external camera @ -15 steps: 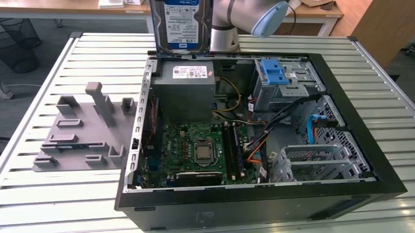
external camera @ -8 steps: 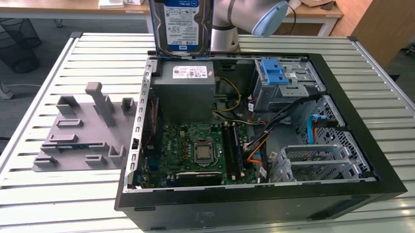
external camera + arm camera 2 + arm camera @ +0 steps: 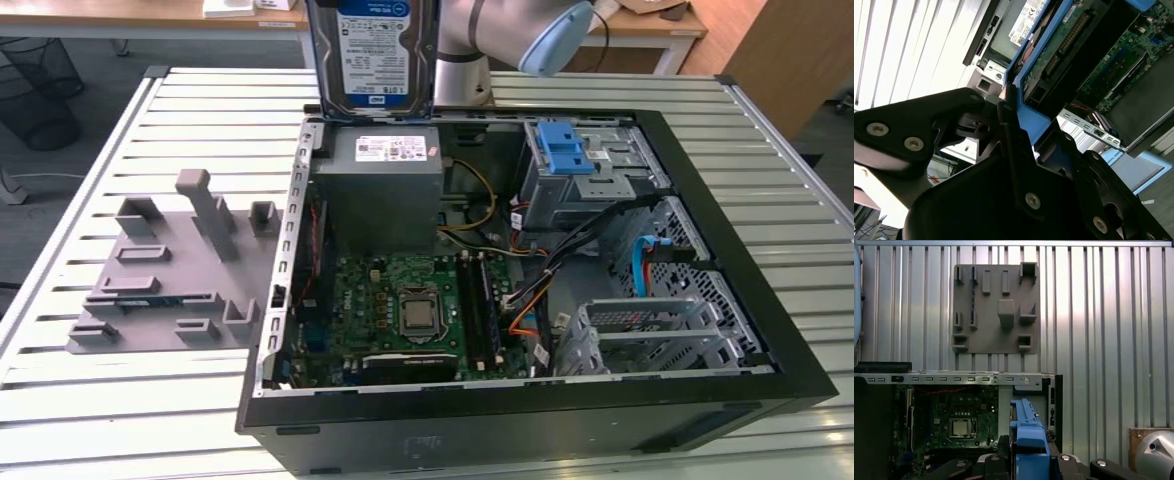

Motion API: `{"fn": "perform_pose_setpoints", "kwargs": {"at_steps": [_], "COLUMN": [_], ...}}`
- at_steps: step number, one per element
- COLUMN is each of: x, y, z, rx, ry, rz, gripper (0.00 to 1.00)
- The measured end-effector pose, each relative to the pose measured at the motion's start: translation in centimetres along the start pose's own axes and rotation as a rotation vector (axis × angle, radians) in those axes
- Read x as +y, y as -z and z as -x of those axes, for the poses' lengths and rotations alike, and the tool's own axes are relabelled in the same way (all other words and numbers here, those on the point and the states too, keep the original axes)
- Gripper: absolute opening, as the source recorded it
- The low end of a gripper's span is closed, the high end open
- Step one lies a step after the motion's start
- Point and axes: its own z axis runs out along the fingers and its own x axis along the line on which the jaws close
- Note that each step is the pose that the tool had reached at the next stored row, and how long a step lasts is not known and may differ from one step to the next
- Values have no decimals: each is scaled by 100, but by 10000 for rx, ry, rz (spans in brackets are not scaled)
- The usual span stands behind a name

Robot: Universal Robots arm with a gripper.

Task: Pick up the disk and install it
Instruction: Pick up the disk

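Overhead, the disk (image 3: 374,50) hangs upright in the air with its blue-and-white label facing the exterior camera, above the wall of the open computer case (image 3: 534,400) that lies nearest the arm (image 3: 494,50). The fingers (image 3: 944,110) of the gripper (image 3: 1004,97) are clenched on the disk's bright blue carrier frame, and the second wrist view shows the drive's green circuit board just past them. Directly under the disk sits the grey power-supply box (image 3: 380,185), filling that end of the case. Beside it, toward the exterior view's right, a blue latch (image 3: 567,150) tops a silver metal cage. A bundle of cables (image 3: 587,250) runs from there across the case interior, past the green motherboard (image 3: 400,300) and toward a perforated silver drive cage (image 3: 654,335) near the case's opposite wall. Outside the case, at the exterior view's left, a grey fixture plate (image 3: 174,270) with raised blocks and slots lies flat near that edge of the tabletop (image 3: 767,190) — a pale surface of long metal slats. The case takes up most of the tabletop. Beyond the tabletop stand wooden desks (image 3: 120,18) and a black wire wastebasket (image 3: 34,95) on a dark floor.
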Motion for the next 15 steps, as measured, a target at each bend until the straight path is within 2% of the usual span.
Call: {"fn": "perform_pose_setpoints", "kwargs": {"at_steps": [10, 15], "x": [-22, -74], "y": [1, 2], "z": [0, 1], "rx": [0, 0], "ry": [1, 0], "rz": [0, 0], "gripper": [37, 37]}}
